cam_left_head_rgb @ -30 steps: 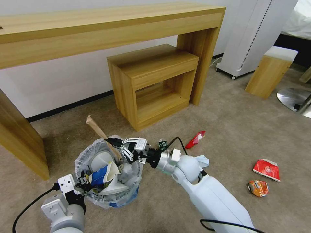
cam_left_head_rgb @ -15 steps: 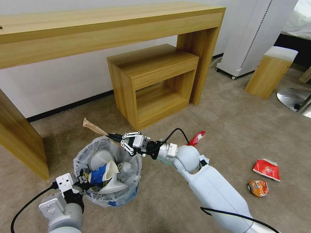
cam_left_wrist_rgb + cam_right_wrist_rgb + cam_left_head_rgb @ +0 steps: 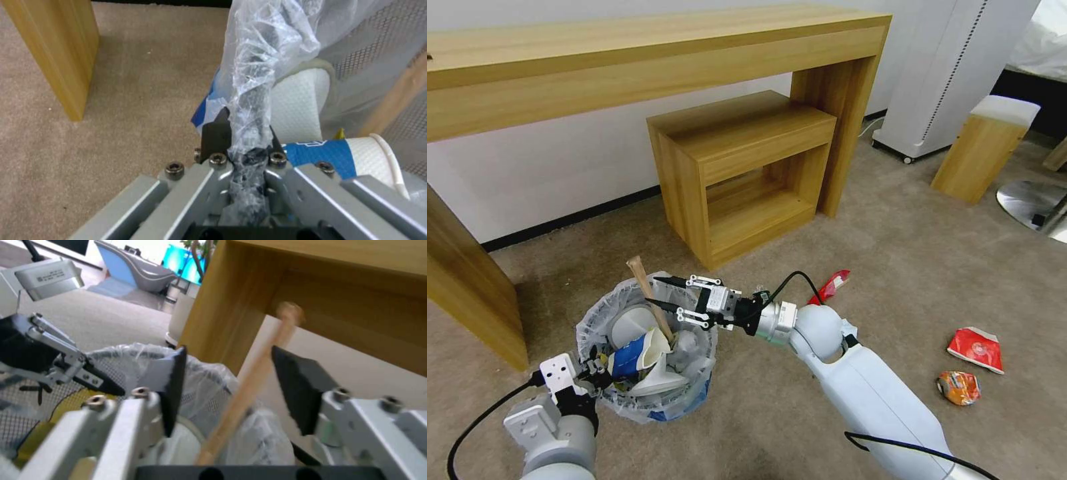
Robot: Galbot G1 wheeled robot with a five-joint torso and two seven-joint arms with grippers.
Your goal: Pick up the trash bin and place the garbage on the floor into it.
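three packets point(image 3: 976, 348): lying on floor point(image 3: 894, 267), by wooden desk point(image 3: 627, 60)
stick point(image 3: 649, 295): standing tilted in trash bin point(image 3: 627, 407)
right gripper point(image 3: 662, 293): spread wide around stick
left gripper point(image 3: 240, 140): clamping bin liner rim

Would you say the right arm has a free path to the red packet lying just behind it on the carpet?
Probably yes. The right gripper is open over the trash bin, with the wooden stick loose between its fingers, and only other small litter lies near the red packet beside its forearm.
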